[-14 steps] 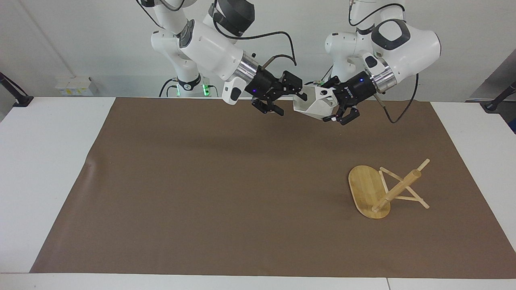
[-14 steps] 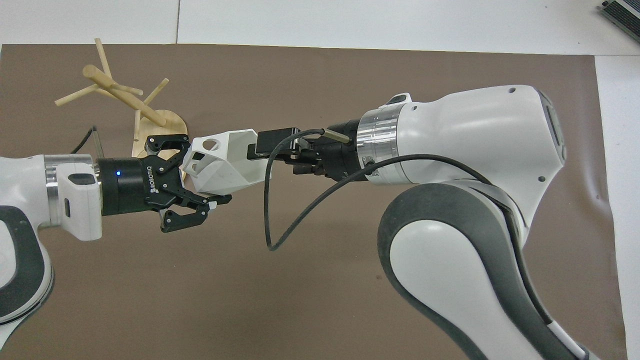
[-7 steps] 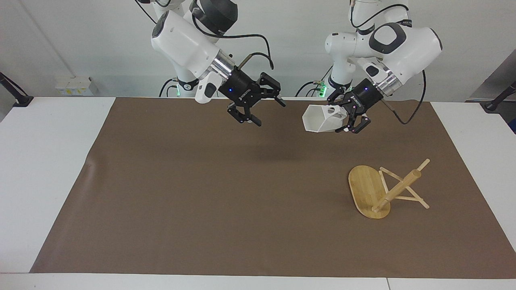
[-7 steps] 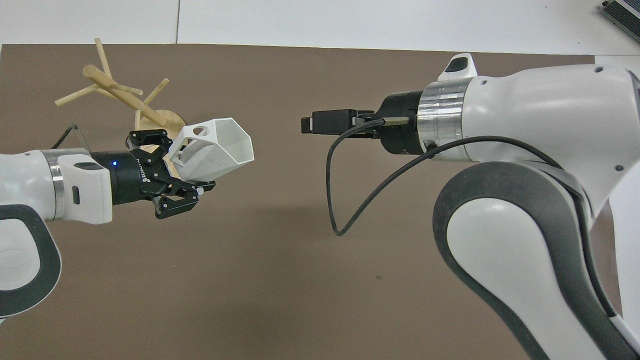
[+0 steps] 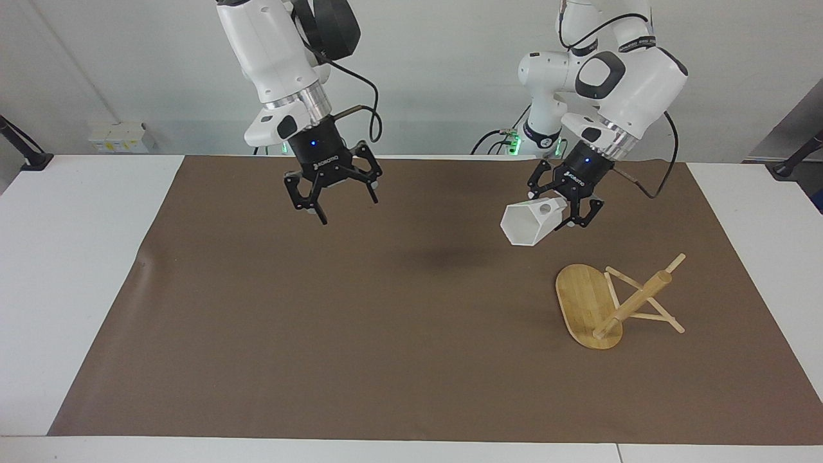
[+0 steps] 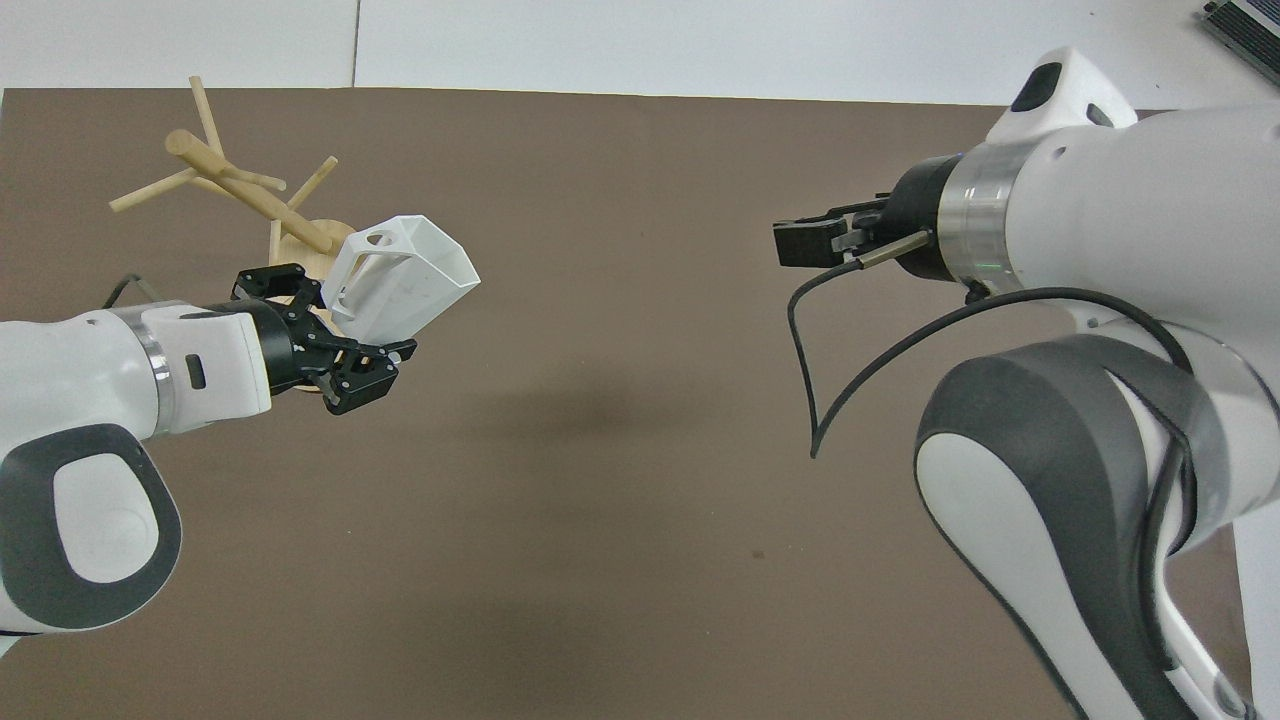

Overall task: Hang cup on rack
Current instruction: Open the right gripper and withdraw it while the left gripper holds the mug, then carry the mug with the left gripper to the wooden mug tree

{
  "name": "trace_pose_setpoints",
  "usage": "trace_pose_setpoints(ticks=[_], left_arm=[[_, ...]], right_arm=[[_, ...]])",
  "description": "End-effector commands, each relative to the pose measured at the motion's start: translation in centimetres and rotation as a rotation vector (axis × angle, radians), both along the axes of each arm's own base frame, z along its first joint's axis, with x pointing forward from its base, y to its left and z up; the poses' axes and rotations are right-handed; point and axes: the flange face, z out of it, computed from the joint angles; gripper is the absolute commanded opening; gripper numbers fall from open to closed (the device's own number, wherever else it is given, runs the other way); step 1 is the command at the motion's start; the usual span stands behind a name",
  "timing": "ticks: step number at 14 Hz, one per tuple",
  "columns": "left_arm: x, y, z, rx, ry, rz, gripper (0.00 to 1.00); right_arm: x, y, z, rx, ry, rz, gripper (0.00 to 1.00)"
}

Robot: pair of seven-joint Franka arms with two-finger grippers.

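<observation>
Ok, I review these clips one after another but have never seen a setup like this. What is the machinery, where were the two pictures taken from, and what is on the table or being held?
These are two robot arms mounted at one end of a table, each ending in a two-finger gripper. One picture comes from a high camera facing the robots; the other looks steeply down from above their own end, so the sides are swapped between the two.

A brown mat covers most of the table. On it stands the rack, a bamboo mug tree with an oval base, toward the left arm's end.

The left gripper is shut on the cup, a white faceted mug, held tilted in the air over the mat near the rack. The right gripper hangs open and empty over the mat.
</observation>
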Motion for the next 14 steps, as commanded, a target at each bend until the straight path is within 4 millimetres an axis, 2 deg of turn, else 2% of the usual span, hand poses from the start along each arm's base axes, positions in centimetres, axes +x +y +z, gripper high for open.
trace_pose_setpoints(ticks=[1,2,4,6,8,11,14], left_arm=[[1.1,0.0,-2.5,0.037,0.026,0.036,0.0],[1.4,0.1,-2.5,0.101,0.007,0.004,0.0],[2.5,-0.2,-1.9,0.227,-0.04,-0.062,0.0],[3.2,-0.2,-1.9,0.237,-0.029,-0.03,0.0],[3.6,0.4,-1.7,0.201,0.003,0.071,0.0],[4.9,1.7,-1.4,0.164,0.04,0.196,0.0],[5.3,2.0,-2.3,0.146,0.052,0.262,0.0]], right_arm=[[0.8,-6.8,-0.4,-0.123,0.006,-0.07,1.0],[1.1,-9.3,-0.6,-0.133,0.011,-0.109,1.0],[1.2,-13.0,-1.0,-0.142,0.03,-0.169,1.0],[0.6,-16.6,-1.5,-0.153,0.084,-0.221,1.0],[-0.3,-19.0,-2.0,-0.162,0.169,-0.257,1.0],[-1.8,-20.6,-2.5,-0.171,0.283,-0.282,1.0],[-2.9,-21.6,-2.8,-0.175,0.368,-0.297,1.0]])
